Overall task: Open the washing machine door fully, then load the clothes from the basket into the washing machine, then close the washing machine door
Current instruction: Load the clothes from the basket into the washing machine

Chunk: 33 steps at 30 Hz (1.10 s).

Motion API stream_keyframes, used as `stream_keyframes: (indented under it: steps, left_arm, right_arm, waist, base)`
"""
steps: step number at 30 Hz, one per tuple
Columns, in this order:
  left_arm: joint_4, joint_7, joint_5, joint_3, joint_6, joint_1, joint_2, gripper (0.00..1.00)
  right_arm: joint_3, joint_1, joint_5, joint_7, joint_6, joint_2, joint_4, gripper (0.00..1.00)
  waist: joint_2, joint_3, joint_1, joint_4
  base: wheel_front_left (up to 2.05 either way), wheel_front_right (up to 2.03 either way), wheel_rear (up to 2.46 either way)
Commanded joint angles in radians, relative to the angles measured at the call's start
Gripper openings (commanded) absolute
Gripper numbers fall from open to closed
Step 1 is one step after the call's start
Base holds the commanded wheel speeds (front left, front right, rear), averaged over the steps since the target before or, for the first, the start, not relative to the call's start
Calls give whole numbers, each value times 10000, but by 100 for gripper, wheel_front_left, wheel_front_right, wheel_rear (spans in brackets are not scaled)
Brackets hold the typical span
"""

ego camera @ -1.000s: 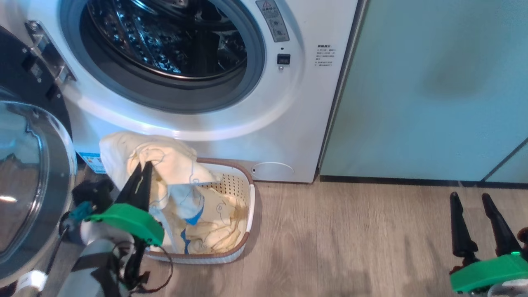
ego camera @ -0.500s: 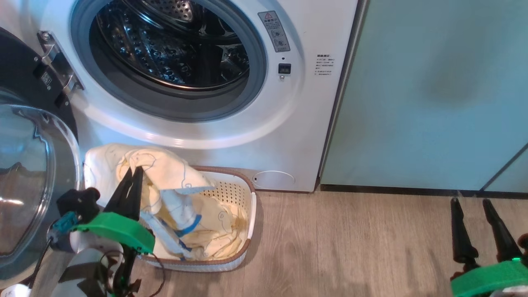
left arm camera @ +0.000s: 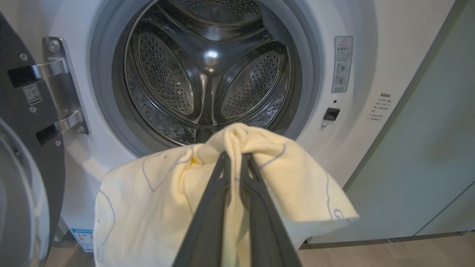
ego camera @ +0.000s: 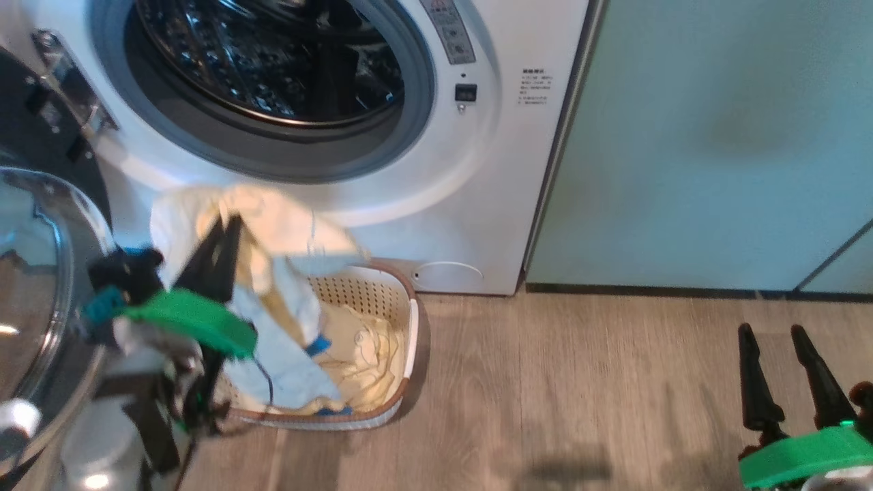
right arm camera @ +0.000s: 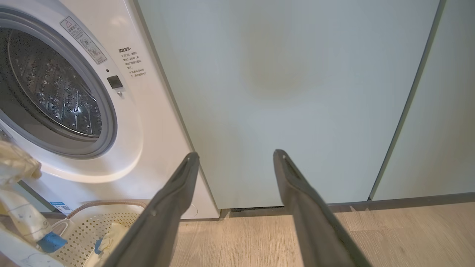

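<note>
On the wooden floor (ego camera: 580, 395), hard against the foot of the washing machine (ego camera: 491, 177), the basket (ego camera: 411, 320) stands with cream and pale yellow clothes (ego camera: 361, 348) lying in it. The left gripper (ego camera: 230, 224) is clamped tight on one pale yellow garment (left arm camera: 148, 193) printed with blue outlines. It holds the bunched top of the cloth above the basket's left end, about level with the lower lip of the drum mouth (left arm camera: 207, 74). The cloth drapes down either side of the fingers and trails into the basket, with a blue bit showing low on it. The washing machine door (ego camera: 34, 273) hangs swung wide to the left of the mouth, its glass bowl turned outward. The right gripper (ego camera: 771, 332) hovers over the right part of the floor, well apart from the basket, fingers spread wide and empty, in front of the pale teal cabinet (ego camera: 716, 136).
</note>
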Motion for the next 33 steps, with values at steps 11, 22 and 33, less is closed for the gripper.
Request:
stream_keyframes:
  steps: [11, 22, 33]
  left_arm:
    - [721, 391, -820, -253, -13, -3785, 1321, 0]
    - [2231, 298, -647, -716, -13, -6552, 1854, 0]
    - [3650, 576, -234, -975, 43, -8991, 2523, 0]
  right_arm:
    - [362, -1377, 94, -65, 16, -60, -514, 100]
    - [508, -2391, 213, -65, 16, 174, -577, 100]
    - [896, -3297, 363, -65, 16, 399, -594, 100]
  waist:
    - [0, 1685, -1, -563]
    - [0, 3130, -1, -1095]
    - [0, 4582, -1, -1734]
  base:
    - [0, 0, 0]
    - [0, 0, 0]
    - [0, 0, 0]
